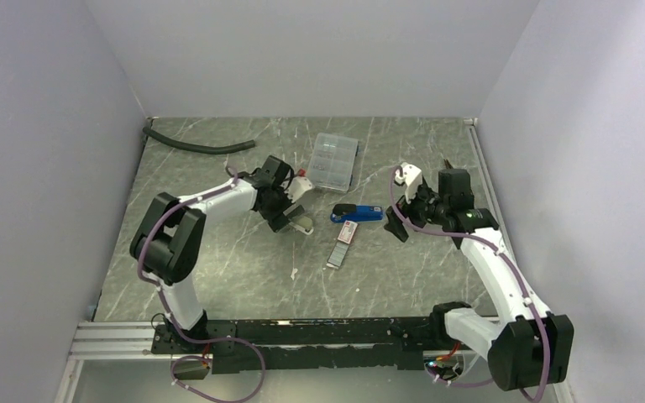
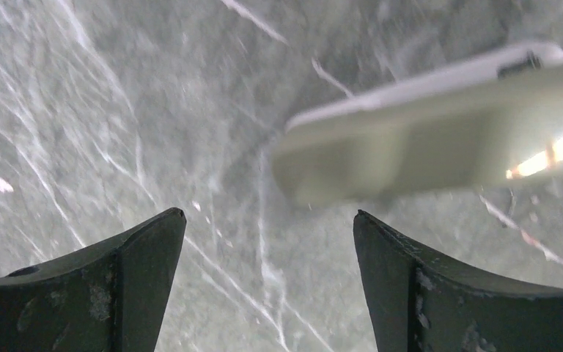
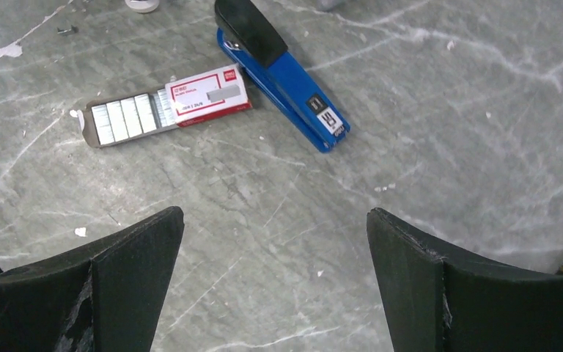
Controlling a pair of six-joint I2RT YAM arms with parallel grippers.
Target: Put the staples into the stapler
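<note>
The blue stapler (image 3: 282, 73) with a black top lies flat on the marbled table, also seen mid-table as the stapler (image 1: 357, 213). Just beside it is the white, red-ended box (image 3: 209, 94), with its dark tray pulled out and the silvery staples (image 3: 124, 119) lying in rows. My right gripper (image 3: 275, 211) hangs open above bare table, short of both, nothing between its fingers. From above, the right gripper (image 1: 399, 216) is right of the stapler. My left gripper (image 2: 269, 213) is open and empty over the table, left of the stapler as the left gripper (image 1: 296, 220).
A clear compartment case (image 1: 334, 161) sits behind the stapler. A black hose (image 1: 197, 147) lies at the back left. A pale, blurred oblong object (image 2: 425, 139) lies just beyond my left fingers. Grey walls close three sides.
</note>
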